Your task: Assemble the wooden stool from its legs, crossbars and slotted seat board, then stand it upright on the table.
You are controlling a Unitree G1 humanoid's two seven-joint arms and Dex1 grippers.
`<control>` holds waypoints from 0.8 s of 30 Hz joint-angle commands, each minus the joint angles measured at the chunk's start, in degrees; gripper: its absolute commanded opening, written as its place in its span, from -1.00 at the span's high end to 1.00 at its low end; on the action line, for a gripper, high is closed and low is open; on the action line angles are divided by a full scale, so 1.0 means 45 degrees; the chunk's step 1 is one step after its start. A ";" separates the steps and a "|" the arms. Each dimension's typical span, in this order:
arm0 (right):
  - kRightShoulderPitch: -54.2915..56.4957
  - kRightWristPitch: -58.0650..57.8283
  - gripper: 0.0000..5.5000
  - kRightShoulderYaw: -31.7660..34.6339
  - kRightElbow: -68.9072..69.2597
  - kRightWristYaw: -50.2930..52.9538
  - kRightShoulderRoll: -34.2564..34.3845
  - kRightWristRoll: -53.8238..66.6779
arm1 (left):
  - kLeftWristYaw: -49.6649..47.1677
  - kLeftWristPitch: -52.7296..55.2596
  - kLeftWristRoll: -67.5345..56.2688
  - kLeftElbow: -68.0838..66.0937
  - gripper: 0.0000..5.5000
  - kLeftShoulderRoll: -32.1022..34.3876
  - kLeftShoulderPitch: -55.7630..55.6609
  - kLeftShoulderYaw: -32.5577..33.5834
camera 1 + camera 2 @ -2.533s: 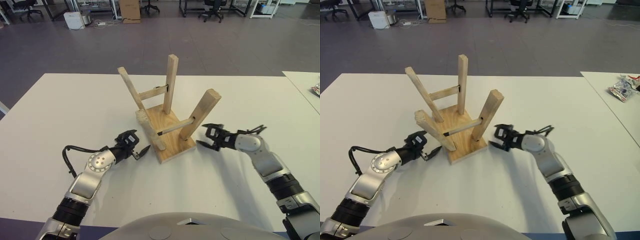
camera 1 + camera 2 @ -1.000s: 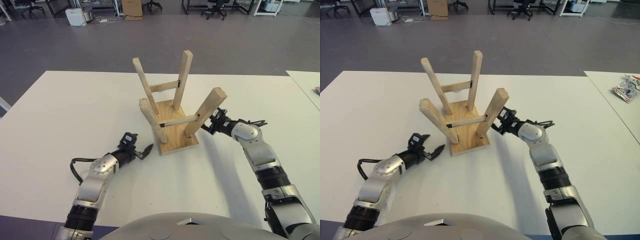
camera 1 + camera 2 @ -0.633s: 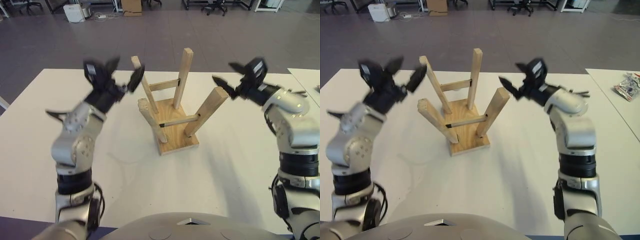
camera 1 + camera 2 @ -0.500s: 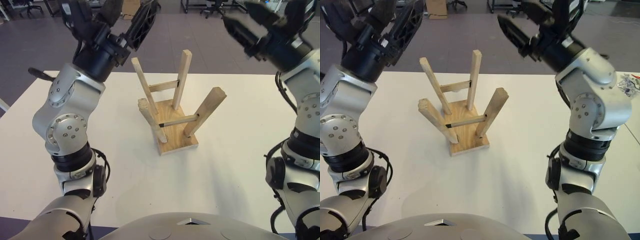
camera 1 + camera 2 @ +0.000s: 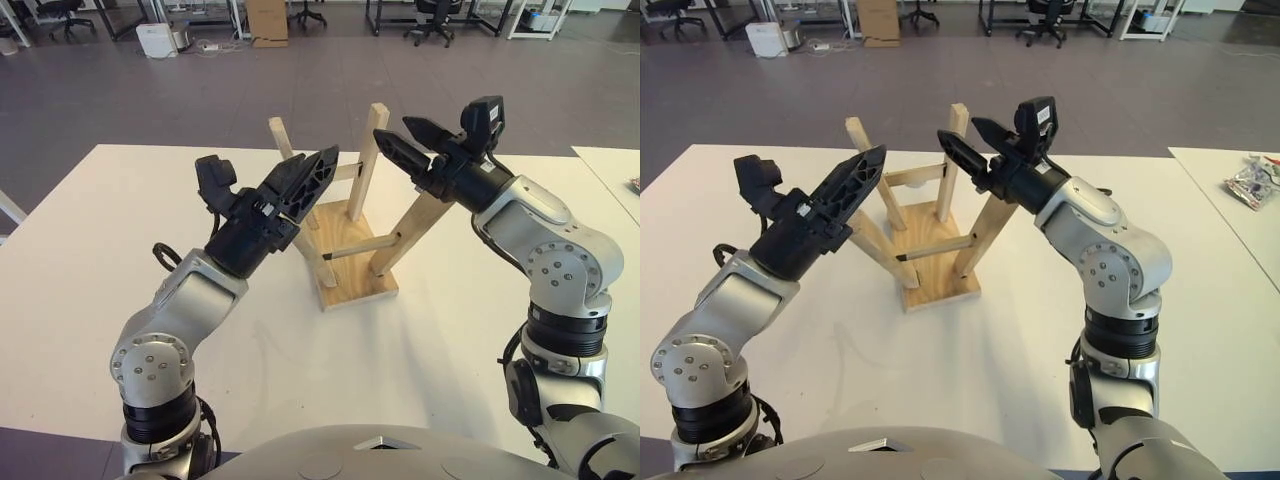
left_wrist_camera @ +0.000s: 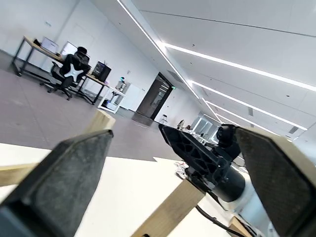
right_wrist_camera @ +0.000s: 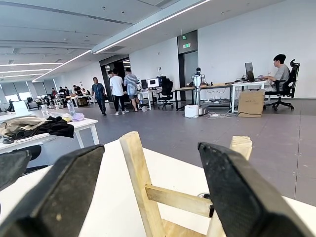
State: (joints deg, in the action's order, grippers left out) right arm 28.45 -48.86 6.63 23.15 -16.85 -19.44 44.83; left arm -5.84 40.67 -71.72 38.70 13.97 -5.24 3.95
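Stool: the pale wooden stool [image 5: 358,283] sits upside down near the middle of the white table [image 5: 100,230]. Its flat seat board lies on the tabletop and its four legs point up.
Joints: a thin crossbar [image 5: 358,247] links the two near legs, and another [image 7: 177,197] links the two far ones.
Left gripper: the left gripper [image 5: 318,165] hangs in the air just left of the stool. Its black fingers are spread wide with nothing between them; the pads [image 6: 64,173] frame the stool's leg tops.
Right gripper: the right gripper [image 5: 398,135] is raised over the stool's right side, jaws parted and empty, its tips pointing left towards the other gripper.
Hidden: the left arm covers the top of the near left leg and the lower part of the far left one. The top of the near right leg [image 5: 410,225] disappears behind the right wrist.
Writing: a brown cardboard box [image 5: 266,20] stands on the floor far behind, and any print on it is too small to make out.
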 commanded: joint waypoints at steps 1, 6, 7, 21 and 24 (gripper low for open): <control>-0.0874 -0.1051 -0.29 -0.0667 -0.0754 0.0127 0.0379 0.0139 | -0.0070 0.0715 0.1403 -0.1692 -0.66 0.0433 -0.0168 -0.0738; 0.1381 -0.1439 -0.29 0.0697 -0.0404 0.0813 0.0728 0.2058 | 0.0174 0.0884 0.0443 -0.1187 -0.66 0.1164 -0.2812 0.0358; 0.1737 -0.1552 -0.29 0.0945 -0.0349 0.0958 0.0682 0.2438 | 0.0165 0.0880 -0.0006 -0.1057 -0.66 0.1467 -0.3370 0.0762; 0.3875 -0.0204 -0.29 0.2472 -0.0800 0.2196 0.0291 0.3332 | -0.0386 -0.0546 0.1690 -0.2724 -0.66 0.1062 -0.8284 0.0813; -0.0387 -0.0843 -0.29 0.0597 -0.0265 0.2714 0.0949 0.2443 | -0.0271 0.0738 0.1458 -0.2694 -0.66 0.0430 -0.2608 -0.1150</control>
State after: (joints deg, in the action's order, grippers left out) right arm 39.18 -49.78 14.93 20.61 -7.05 -17.30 58.98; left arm -7.83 39.31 -65.15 27.65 17.06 -33.99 5.42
